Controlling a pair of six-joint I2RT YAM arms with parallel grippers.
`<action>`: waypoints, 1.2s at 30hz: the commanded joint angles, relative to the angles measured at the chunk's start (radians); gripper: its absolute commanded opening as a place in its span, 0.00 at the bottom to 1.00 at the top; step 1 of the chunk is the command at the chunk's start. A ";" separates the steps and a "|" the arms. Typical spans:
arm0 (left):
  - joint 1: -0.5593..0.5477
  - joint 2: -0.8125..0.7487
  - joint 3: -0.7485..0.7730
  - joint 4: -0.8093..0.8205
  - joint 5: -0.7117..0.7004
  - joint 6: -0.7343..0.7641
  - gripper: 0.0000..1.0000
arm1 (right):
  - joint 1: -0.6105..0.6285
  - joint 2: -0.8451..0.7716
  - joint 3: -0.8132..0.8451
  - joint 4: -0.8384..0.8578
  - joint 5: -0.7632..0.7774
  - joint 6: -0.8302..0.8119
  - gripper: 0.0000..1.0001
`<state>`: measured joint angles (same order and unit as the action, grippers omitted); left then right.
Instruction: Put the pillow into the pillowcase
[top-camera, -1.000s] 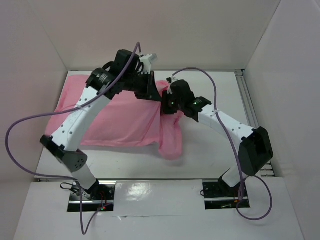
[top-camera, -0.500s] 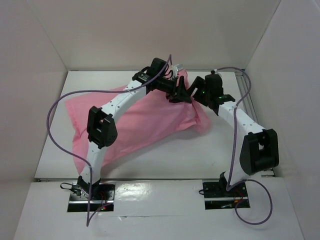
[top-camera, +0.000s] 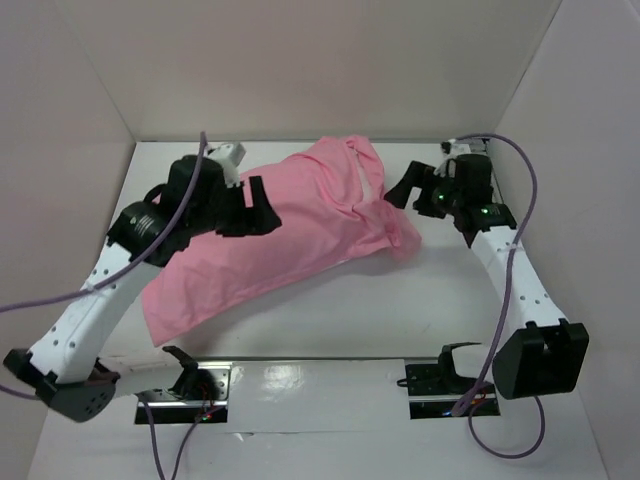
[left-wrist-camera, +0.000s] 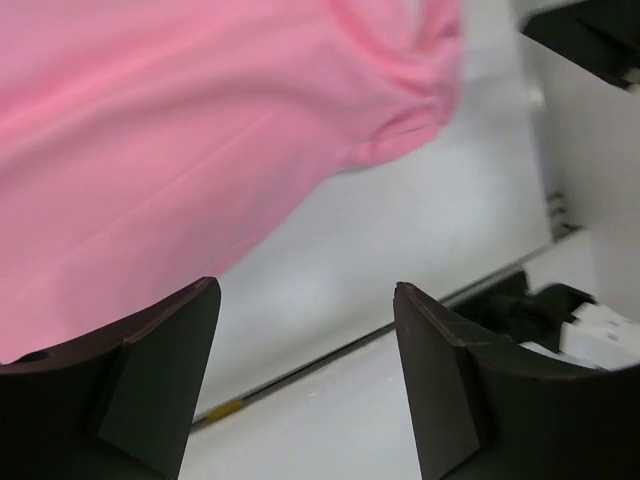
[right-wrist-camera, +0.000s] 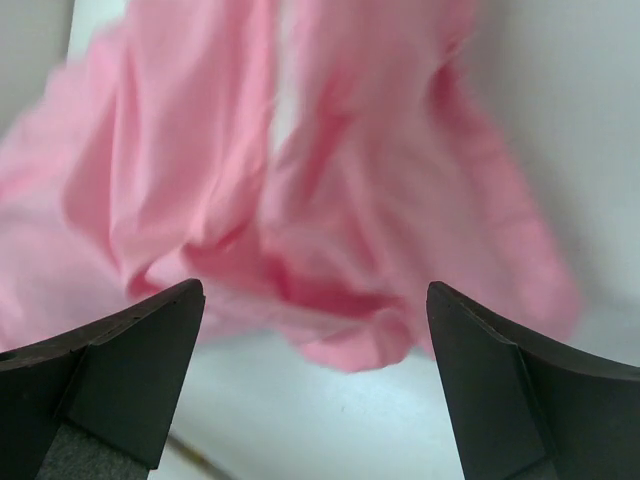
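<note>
Top external: my left pincer (top-camera: 262, 207) & right pincer (top-camera: 402, 190) just sprang apart, both empty; pillowcase (top-camera: 290, 235) flops on bench (top-camera: 400, 300), looks stuffed, prob done.

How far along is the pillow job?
Done, apparently: the pillowcase lies plump on the table, with no bare pillow visible. In hand: nothing; the left tool and right tool are open and empty. Left: its end near the right tool is bunched and may need straightening.

The pillowcase (right-wrist-camera: 200, 150) is motion-blurred in the right wrist view, its upper part cropped
</note>
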<state>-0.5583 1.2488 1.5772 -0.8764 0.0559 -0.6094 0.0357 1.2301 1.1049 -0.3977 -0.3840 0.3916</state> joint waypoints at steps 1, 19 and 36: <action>0.034 -0.029 -0.187 -0.099 -0.252 -0.093 0.83 | 0.167 0.022 0.032 -0.114 -0.092 -0.147 0.99; 0.120 0.303 -0.239 0.244 -0.214 -0.029 0.74 | 0.268 0.171 -0.063 -0.064 0.521 0.095 0.00; 0.418 0.034 -0.308 0.034 -0.188 -0.119 0.96 | 0.216 0.014 -0.022 -0.102 0.496 0.118 0.93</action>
<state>-0.2485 1.3884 1.3777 -0.7734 -0.1371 -0.6449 0.2504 1.3052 0.9981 -0.4923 0.0940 0.5255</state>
